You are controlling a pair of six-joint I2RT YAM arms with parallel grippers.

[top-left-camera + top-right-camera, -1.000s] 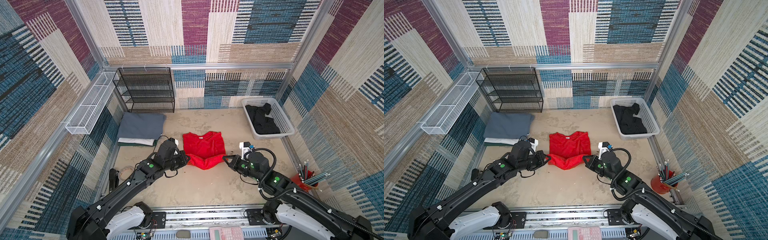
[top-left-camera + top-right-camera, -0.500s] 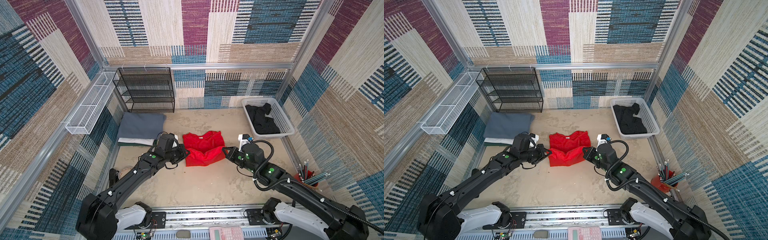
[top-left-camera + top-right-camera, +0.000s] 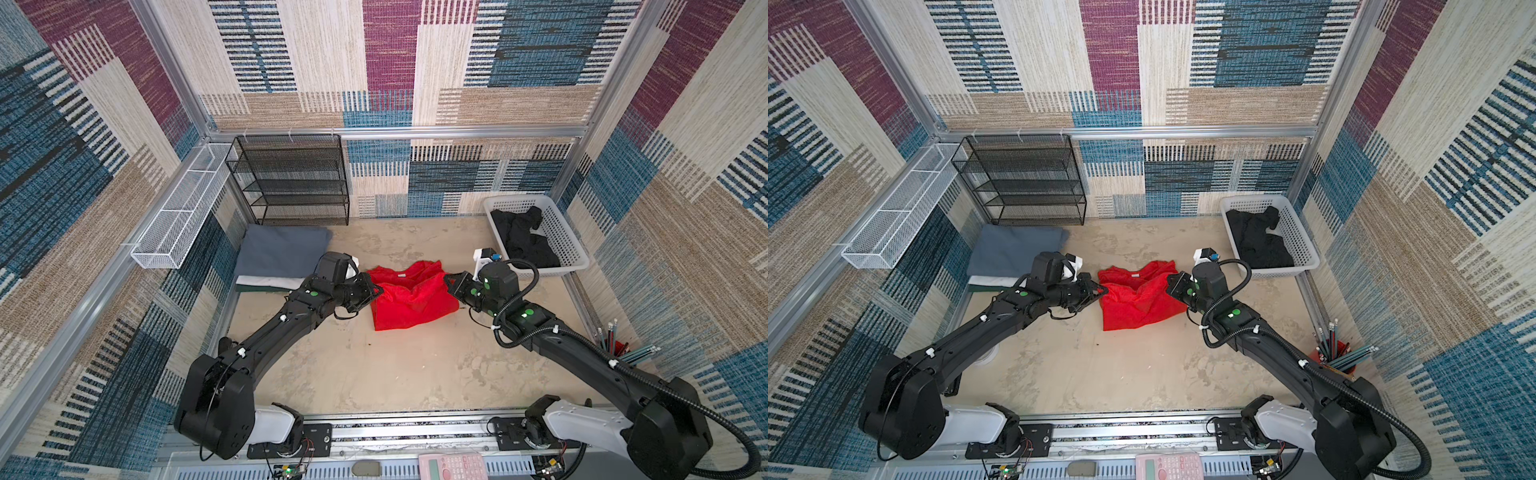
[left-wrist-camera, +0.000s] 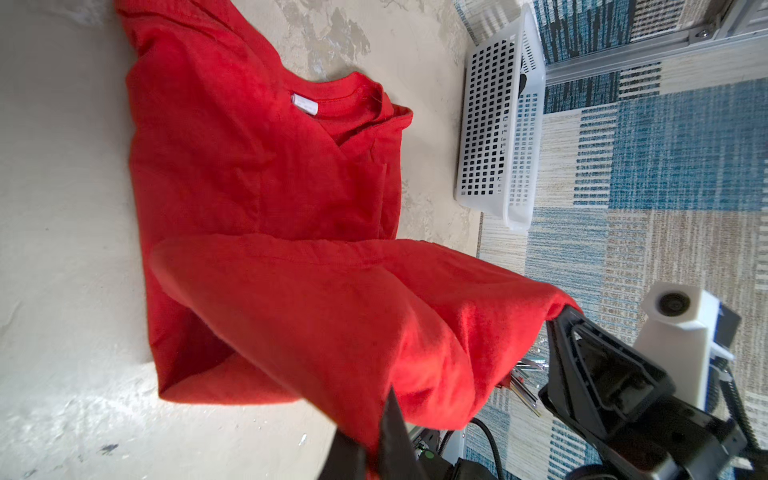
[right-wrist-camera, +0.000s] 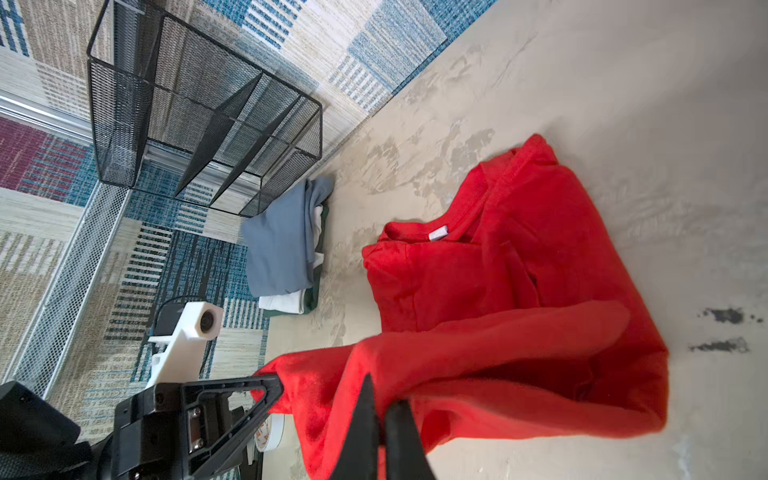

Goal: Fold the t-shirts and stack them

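Patterned carpet walls enclose a beige tabletop (image 3: 374, 374). A black mesh rack (image 3: 291, 183) stands upper left, above a folded grey-topped stack (image 3: 278, 253). At centre lies the red t-shirt (image 3: 411, 305), its raised hem clamped at either end by the left gripper (image 3: 376, 291) and the right gripper (image 3: 448, 281). Upper right, a white basket (image 3: 559, 232) holds a black t-shirt (image 3: 523, 241).

light: bright, even | shadows: soft | wrist views: near edges blurred

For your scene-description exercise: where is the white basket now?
In both top views the white basket sits at the table's far right corner, holding a black t-shirt.
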